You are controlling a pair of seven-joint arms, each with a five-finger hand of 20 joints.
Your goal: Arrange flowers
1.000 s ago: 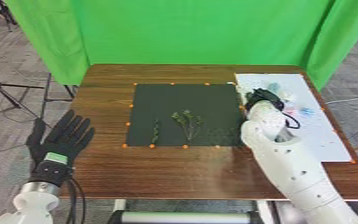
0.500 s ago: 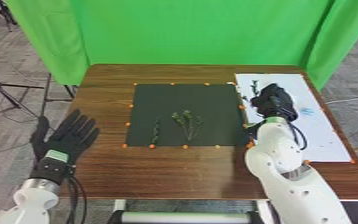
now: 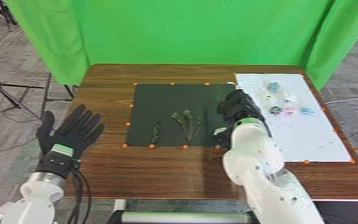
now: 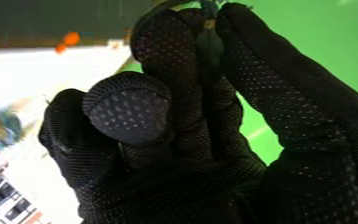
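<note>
In the head view my right hand (image 3: 238,106) is over the right edge of the black mat (image 3: 158,95). The right wrist view shows my right hand (image 4: 193,125) with its curled fingers shut on a green stem (image 4: 209,45); the rest of the stem is hidden. On the mat lie a thin green sprig (image 3: 156,131) and, to its right, a branching green sprig (image 3: 189,124). Several small flowers (image 3: 287,106) in blue, pink and pale tones lie on the white sheet (image 3: 313,140). My left hand (image 3: 67,136) is open, off the table's left edge.
Orange markers (image 3: 152,146) line the mat's border on the brown table (image 3: 149,175). A green curtain (image 3: 193,35) hangs behind the table. A tripod (image 3: 7,97) stands on the floor at the left.
My right hand has moved left from the white sheet to the mat's right edge, and the dark sprig seen at the sheet's upper left is gone from there. The left hand has shifted slightly.
</note>
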